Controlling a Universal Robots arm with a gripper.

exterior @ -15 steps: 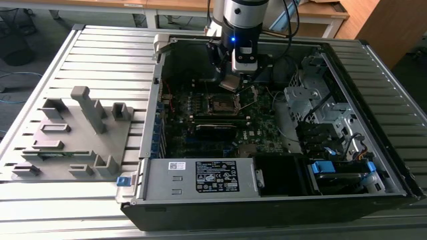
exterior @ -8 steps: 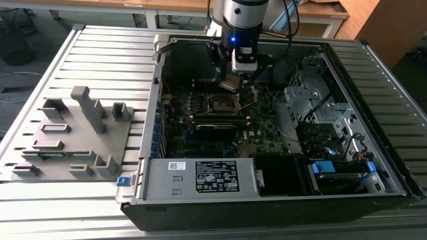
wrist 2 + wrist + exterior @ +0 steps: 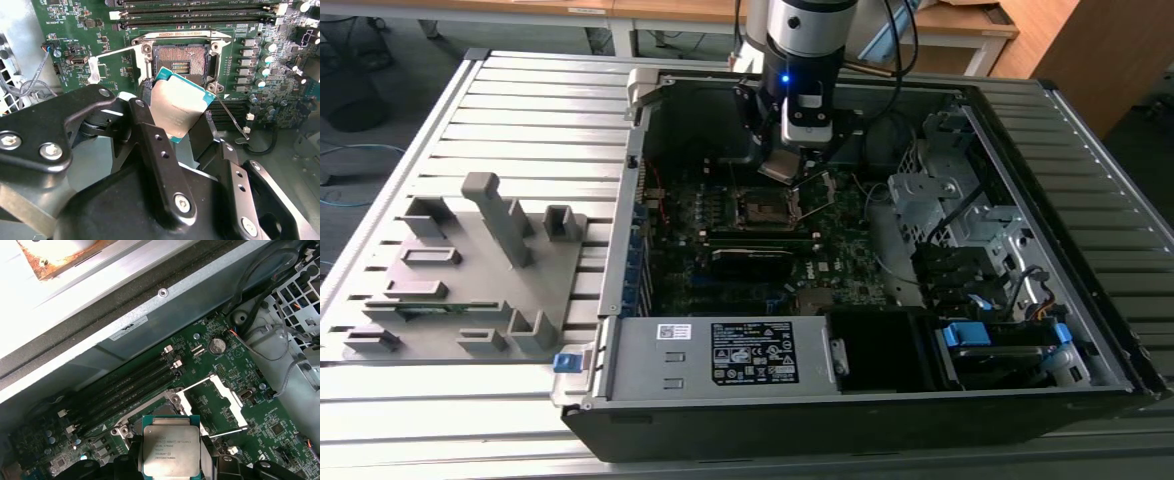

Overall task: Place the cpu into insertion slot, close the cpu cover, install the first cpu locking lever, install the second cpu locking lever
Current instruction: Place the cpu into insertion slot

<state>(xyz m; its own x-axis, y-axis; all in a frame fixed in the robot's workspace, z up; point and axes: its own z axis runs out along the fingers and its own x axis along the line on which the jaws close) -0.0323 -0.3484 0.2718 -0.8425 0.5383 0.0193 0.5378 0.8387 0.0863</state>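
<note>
— What are you working over?

— A slatted metal worktop (image 3: 520, 100). An open computer case (image 3: 854, 425) lies on it, and a grey moulded fixture (image 3: 454, 270) sits beside the case toward the exterior view's left. Inside the case are the green motherboard (image 3: 75, 30) and the black-labelled power supply box (image 3: 747, 352), which sits along the near wall.

— And your fingers?

— My fingers (image 3: 155, 145) are clamped on the cpu (image 3: 177, 107), one on each of two opposite edges, parted only by its width. I hold it tilted, and its grey metal face shows in the first wrist view.

— Where is the cpu against the socket?

— It is over the motherboard, just beside the insertion slot (image 3: 181, 60), and not seated in it. The slot's dark centre lies bare. I cannot tell whether a corner of the cpu touches the silver rim.

— The cover?

— The cpu cover (image 3: 229, 399) is swung open to one side of the slot. A thin wire lever (image 3: 231, 116) runs out from the slot's corner on the other side.
</note>
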